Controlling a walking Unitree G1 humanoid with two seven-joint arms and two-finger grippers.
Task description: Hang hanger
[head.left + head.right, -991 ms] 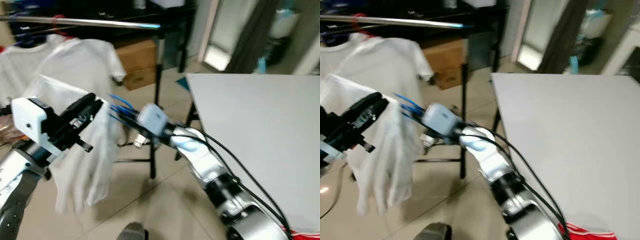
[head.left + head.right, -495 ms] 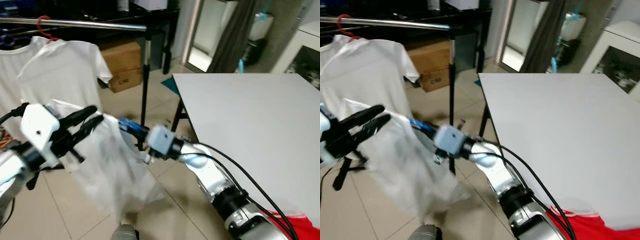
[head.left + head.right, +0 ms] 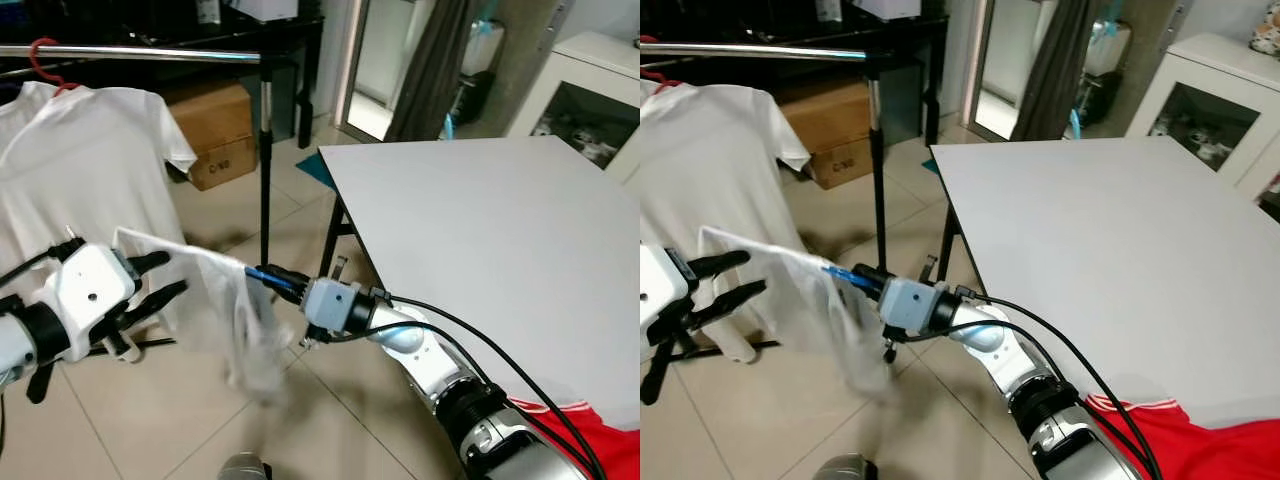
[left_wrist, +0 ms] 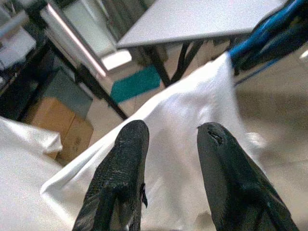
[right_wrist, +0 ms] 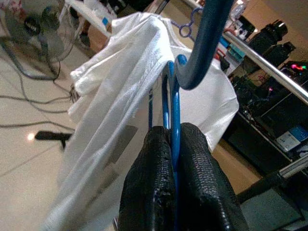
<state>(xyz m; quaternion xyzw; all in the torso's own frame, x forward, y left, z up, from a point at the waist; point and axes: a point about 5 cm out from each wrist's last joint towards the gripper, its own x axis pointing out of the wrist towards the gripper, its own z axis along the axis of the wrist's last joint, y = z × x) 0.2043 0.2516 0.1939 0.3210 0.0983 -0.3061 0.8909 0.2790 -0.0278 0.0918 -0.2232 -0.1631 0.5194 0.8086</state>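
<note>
A blue hanger (image 3: 262, 276) carries a white shirt (image 3: 225, 300) low over the tiled floor. My right gripper (image 3: 285, 283) is shut on the hanger; in the right wrist view its fingers (image 5: 154, 168) pinch the blue wire (image 5: 172, 101) below the hook. The shirt stretches from there towards my left gripper (image 3: 158, 278), which is open, its fingers (image 4: 126, 159) spread in front of the cloth (image 4: 192, 106). The silver clothes rail (image 3: 150, 52) runs across the top left, well above both grippers.
Another white shirt (image 3: 80, 160) hangs from the rail on a red hanger (image 3: 45, 50). The rail's upright post (image 3: 265, 170) stands just behind the hanger. A grey table (image 3: 480, 220) is on the right, with a red cloth (image 3: 590, 440) at its near corner. Cardboard boxes (image 3: 210, 140) sit behind.
The camera has swung right and pulled back. The shirt hangs down from the blue hanger, as it did earlier, and both arms sit lower against the rail.
</note>
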